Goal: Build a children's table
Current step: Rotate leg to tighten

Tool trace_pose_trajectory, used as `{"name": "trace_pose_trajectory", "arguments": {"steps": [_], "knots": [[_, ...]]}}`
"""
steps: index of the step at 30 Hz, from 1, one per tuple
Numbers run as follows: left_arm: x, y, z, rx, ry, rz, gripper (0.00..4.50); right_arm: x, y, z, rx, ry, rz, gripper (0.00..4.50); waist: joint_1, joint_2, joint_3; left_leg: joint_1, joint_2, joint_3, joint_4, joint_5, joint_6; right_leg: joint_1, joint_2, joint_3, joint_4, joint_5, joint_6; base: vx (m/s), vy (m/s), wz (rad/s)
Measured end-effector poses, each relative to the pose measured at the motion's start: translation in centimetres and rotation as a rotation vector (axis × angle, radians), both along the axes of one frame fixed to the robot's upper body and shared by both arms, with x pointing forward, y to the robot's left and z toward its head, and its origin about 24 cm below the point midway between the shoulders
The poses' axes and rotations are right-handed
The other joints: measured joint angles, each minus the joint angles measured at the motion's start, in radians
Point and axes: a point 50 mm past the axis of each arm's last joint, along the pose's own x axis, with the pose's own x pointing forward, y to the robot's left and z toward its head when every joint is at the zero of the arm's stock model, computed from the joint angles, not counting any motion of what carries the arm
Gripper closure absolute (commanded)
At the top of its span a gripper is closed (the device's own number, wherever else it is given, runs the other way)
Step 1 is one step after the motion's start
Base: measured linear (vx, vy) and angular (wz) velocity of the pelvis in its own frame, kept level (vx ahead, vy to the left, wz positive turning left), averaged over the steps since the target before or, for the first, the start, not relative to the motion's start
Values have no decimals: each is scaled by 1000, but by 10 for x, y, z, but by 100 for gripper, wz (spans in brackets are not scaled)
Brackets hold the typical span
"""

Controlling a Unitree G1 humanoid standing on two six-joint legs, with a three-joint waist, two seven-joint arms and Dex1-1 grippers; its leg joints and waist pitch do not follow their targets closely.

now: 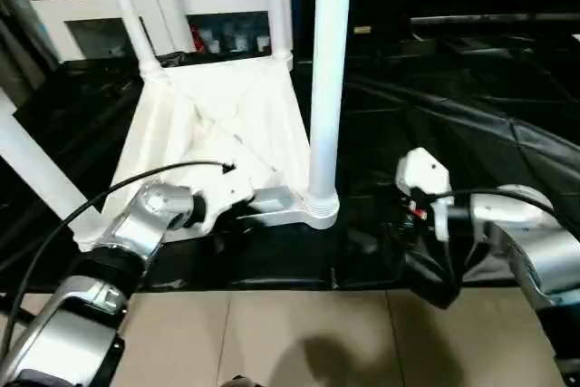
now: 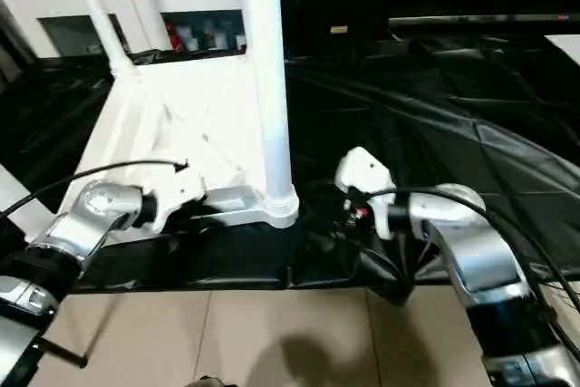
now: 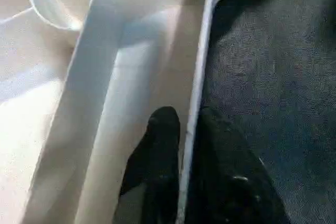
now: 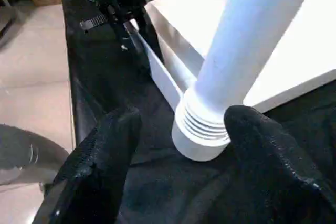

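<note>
Left jaws (image 3: 181, 145) pinch the tabletop (image 1: 227, 124) rim; right jaws (image 4: 181, 140) – apart – flank 1 leg's (image 4: 252, 40) base.

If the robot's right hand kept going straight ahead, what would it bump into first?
Probably the ribbed bottom end of the near table leg. It stands right between the right hand's open fingers, where it joins the tabletop.
</note>
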Motion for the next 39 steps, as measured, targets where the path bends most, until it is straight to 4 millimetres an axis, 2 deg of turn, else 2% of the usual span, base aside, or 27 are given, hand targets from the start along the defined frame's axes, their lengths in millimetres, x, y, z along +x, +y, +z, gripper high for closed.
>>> {"name": "trace_pose_trajectory", "arguments": {"steps": [5,7,12,16,22,25,27,29,30,34,39], "knots": [[1,2,2,9,-15,-8,416,4,-1,2,0,0,-7,151,-13,-8,1,0,0,0,0,0,0,-1,0,0,0,0,0,0,0,0],[2,2,4,-1,-18,-4,430,4,1,0,9,5,-7,151,-18,-15,1,0,0,1,0,0,0,-3,0,1,0,0,0,0,0,0],[2,5,9,-65,25,12,445,6,0,-3,18,18,-15,151,-24,-25,2,-7,0,1,0,1,7,-8,0,1,0,-1,0,0,0,0],[-3,-4,12,-144,84,5,448,8,-3,-5,20,19,-33,151,-15,-29,2,-15,0,3,2,0,11,-16,-1,1,0,-1,0,0,0,0],[-16,-22,10,-204,90,-66,448,10,-5,-8,39,13,-88,151,13,-29,1,-14,-1,5,4,-3,15,-16,-2,2,1,-2,-1,0,0,0],[-23,-30,8,-218,86,-96,448,4,-9,-15,55,26,-126,151,27,-32,1,-13,-1,6,5,-3,15,-14,-3,3,1,-2,0,0,0,0],[-25,-31,8,-223,88,-97,448,2,-10,-19,54,37,-131,151,27,-32,1,-13,-1,6,6,-2,15,-14,-3,3,2,-2,0,0,0,0],[-26,-31,7,-213,77,-93,403,-1,-11,-22,53,46,-136,151,26,-34,2,-13,-1,6,6,-2,16,-14,-3,3,3,-2,1,0,0,0],[-26,-29,7,-209,75,-90,403,-1,-11,-23,52,46,-141,151,25,-35,2,-13,-1,6,7,-2,16,-14,-3,3,4,-1,1,0,0,0],[-25,-32,11,-258,54,-89,362,0,-11,-23,56,43,-151,151,23,-49,-1,-13,0,5,7,-1,12,-14,-3,3,6,-1,1,0,0,0],[-24,-27,11,-240,48,-69,362,0,-9,-23,63,40,-159,151,23,-55,0,-12,0,5,8,-2,10,-14,-3,3,7,-1,1,0,0,0]]}}
